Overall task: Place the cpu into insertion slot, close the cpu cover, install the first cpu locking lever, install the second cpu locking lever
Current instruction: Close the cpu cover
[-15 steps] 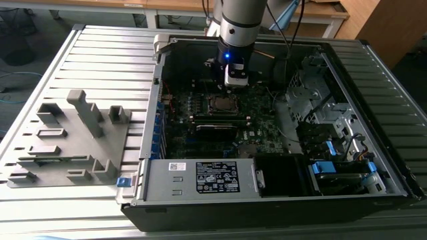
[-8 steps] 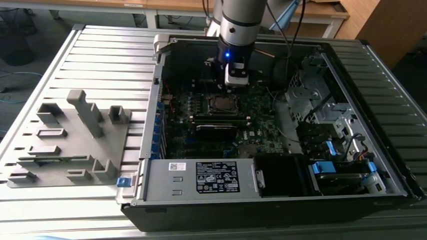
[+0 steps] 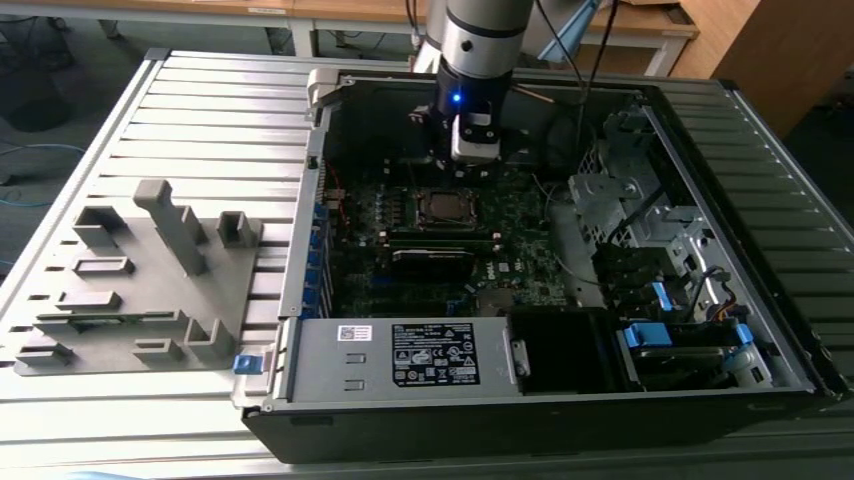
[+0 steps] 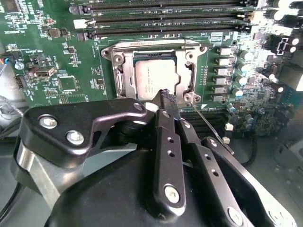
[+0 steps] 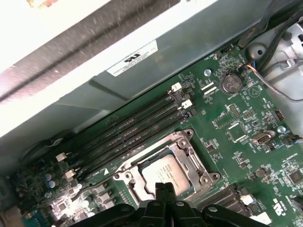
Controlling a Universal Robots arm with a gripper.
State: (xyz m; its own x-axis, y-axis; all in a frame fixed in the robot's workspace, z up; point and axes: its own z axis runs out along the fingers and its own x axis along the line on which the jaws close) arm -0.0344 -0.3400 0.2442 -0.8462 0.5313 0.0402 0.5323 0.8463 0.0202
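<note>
The cpu (image 4: 152, 78) lies flat in its socket on the green motherboard, its dull silver top showing through the cut-out of the cpu cover (image 4: 124, 71). The cover lies down around it. My gripper (image 4: 165, 96) is shut with nothing in it, its black fingertips just above the chip's edge. A thin metal locking lever (image 4: 210, 124) sticks out at an angle from the socket corner beside the fingers. In the first wrist view the gripper (image 5: 164, 186) points at the cpu (image 5: 163, 172) inside the cover (image 5: 183, 150). The exterior view has the arm low over the socket (image 3: 445, 207).
Long memory slots (image 4: 165, 19) run along one side of the socket. The open case's walls, a drive cage (image 3: 627, 200) and a labelled power supply (image 3: 400, 355) ring the board. A grey fixture (image 3: 147, 270) stands on the slatted table at the exterior view's left.
</note>
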